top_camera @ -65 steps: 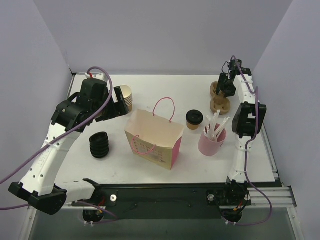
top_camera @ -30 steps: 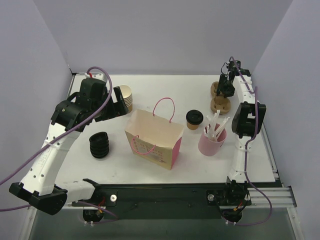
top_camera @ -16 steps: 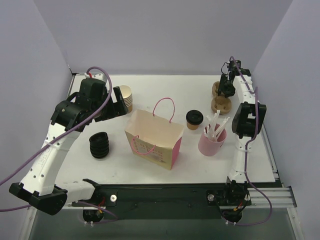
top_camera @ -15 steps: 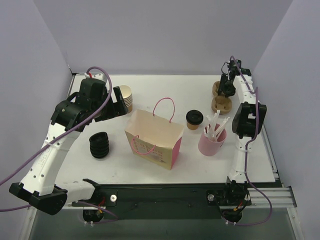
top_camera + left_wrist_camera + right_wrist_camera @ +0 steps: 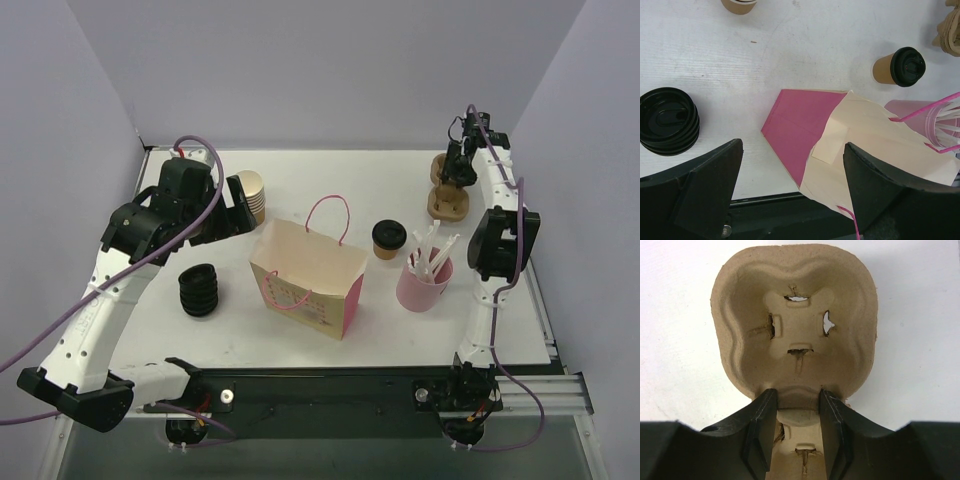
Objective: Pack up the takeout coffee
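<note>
Paper bag [image 5: 310,270] mid tabletop [image 5: 240,330]. Takeout coffee [image 5: 388,238] upright just past it, toward right edge, beside pink cup [image 5: 423,285]. Left claw [image 5: 790,165] over left side, spread wide, holds nothing. Right claw [image 5: 797,397] at far right corner, narrow, pinching brown cup tray [image 5: 795,315].

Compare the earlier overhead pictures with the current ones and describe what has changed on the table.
The right end effector closed on the narrow middle of a cup carrier and drew it slightly toward the table's far edge, apparently lifting it off the other carrier. The left end effector stayed open and still, and the paper bag, coffee cup, pink cup and lid stack did not move.
</note>
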You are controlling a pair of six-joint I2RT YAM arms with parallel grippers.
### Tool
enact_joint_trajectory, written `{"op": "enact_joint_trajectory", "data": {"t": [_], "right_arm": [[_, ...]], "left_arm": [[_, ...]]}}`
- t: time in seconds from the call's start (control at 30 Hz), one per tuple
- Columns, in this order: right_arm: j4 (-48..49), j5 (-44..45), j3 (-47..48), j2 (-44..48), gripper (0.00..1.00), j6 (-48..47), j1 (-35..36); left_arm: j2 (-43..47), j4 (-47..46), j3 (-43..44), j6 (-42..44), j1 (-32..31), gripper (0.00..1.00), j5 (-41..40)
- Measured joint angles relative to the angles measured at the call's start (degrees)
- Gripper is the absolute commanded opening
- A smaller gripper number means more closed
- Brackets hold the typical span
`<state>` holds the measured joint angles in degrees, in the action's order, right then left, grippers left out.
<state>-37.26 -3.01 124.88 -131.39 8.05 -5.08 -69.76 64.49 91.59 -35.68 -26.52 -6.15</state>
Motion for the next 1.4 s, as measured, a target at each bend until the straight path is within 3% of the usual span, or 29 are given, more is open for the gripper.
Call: {"op": "enact_joint_trajectory", "data": {"t": [0.1, 0.3, 0.43, 0.6, 0.77, 1.07, 1.2, 1.4], "right_arm": [[0.0, -0.2, 0.0, 0.0, 0.29, 0.2, -0.5], [-0.1, -2.0, -0.1, 0.0, 0.27, 0.9, -1.3], [-0.3, -2.2, -0.7, 0.0, 0.34, 1.5, -1.6], [-0.5, -2.0, -1.5, 0.0, 0.25, 1.9, -1.6], [-0.7, -1.8, -1.6, -0.2, 0.4, 1.8, -1.6], [-0.6, -2.4, -1.6, -0.2, 0.31, 1.6, -1.6], [-0.6, -2.4, -1.6, -0.2, 0.41, 1.7, -1.6], [-0.6, -2.3, -1.9, -0.2, 0.46, 1.7, -1.6]], "left_arm": [[0.0, 0.0, 0.0, 0.1, 0.0, 0.92, 0.1], [0.0, 0.0, 0.0, 0.1, 0.0, 0.92, 0.2], [0.0, 0.0, 0.0, 0.2, 0.0, 0.92, 0.3], [0.0, 0.0, 0.0, 0.1, 0.0, 0.92, 0.4], [0.0, 0.0, 0.0, 0.1, 0.0, 0.91, 0.4], [0.0, -0.1, -0.2, 0.1, 0.0, 0.92, 0.5], [0.0, -0.1, -0.2, 0.2, 0.1, 0.92, 0.5], [0.0, -0.1, -0.2, 0.2, 0.2, 0.92, 0.6]]}}
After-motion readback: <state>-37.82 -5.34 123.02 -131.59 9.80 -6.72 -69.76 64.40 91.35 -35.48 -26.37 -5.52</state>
